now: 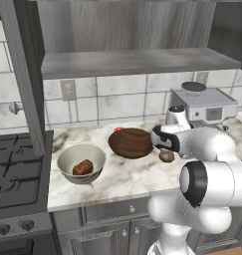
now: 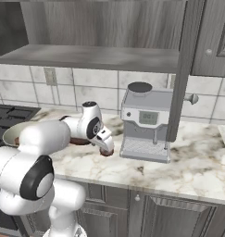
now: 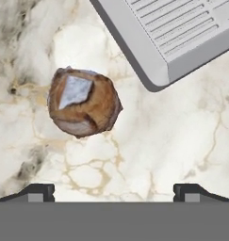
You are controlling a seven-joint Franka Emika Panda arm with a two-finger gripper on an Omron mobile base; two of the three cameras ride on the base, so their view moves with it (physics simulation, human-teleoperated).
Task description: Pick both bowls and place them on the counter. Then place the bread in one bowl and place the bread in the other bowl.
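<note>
In the left base view, a marble tabletop (image 1: 127,179) runs under a tiled wall and grey shelf, carrying the cream bowl (image 1: 81,163) with a bread piece (image 1: 82,168) inside, the empty wooden bowl (image 1: 131,143) beside it, and a second bread (image 1: 167,156) just right of that bowl, under the arm's bent wrist. In the right base view, the arm folds forward and down, its hand over that bread (image 2: 106,151) beside the coffee machine (image 2: 146,121). In the hand view, the end effector (image 3: 114,190) stands spread wide and empty, the bread (image 3: 83,102) on marble above its left tip, apart from both tips.
</note>
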